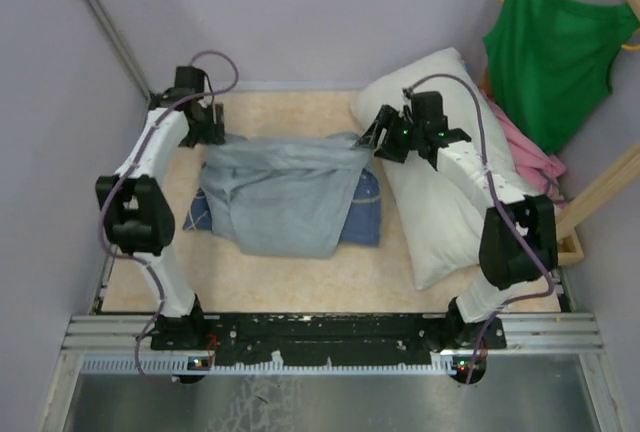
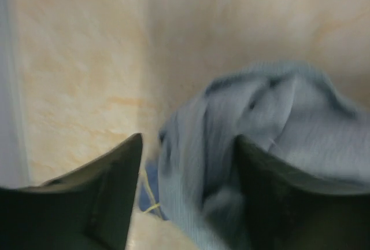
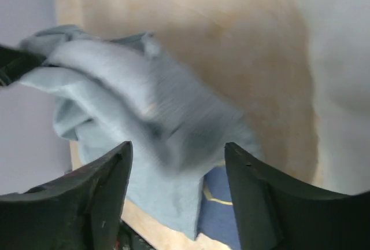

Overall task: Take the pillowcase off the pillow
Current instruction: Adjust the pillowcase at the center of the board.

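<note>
The overhead view shows one pillowcase (image 1: 285, 197), one pillow (image 1: 425, 227), one green tank top (image 1: 555, 47), one pink garment (image 1: 532, 152) and two arms. The pillowcase lies crumpled in the middle of the bench (image 1: 290, 277), pale grey-blue face up, with a darker denim-blue patch showing at its right edge. The pillow lies just to its right, slanting from near to far, with the right arm stretched above it. The tank top hangs at the far right, and the pink garment is bunched below it. The left hand (image 1: 212, 134) sits at the pillowcase's far left corner and the right hand (image 1: 383, 142) at its far right corner. In the left wrist view, the left hand (image 2: 189, 140) has its fingers spread wide. The blurred pillowcase (image 2: 277, 117) fills the gap and lies against the right finger, with bare bench (image 2: 87, 59) beyond. In the right wrist view, the right hand (image 3: 178, 146) is also spread wide. The blurred pillowcase (image 3: 115, 82) crosses between its fingers, but I cannot tell whether it touches them. The white pillow (image 3: 341, 88) runs along the right.
</note>
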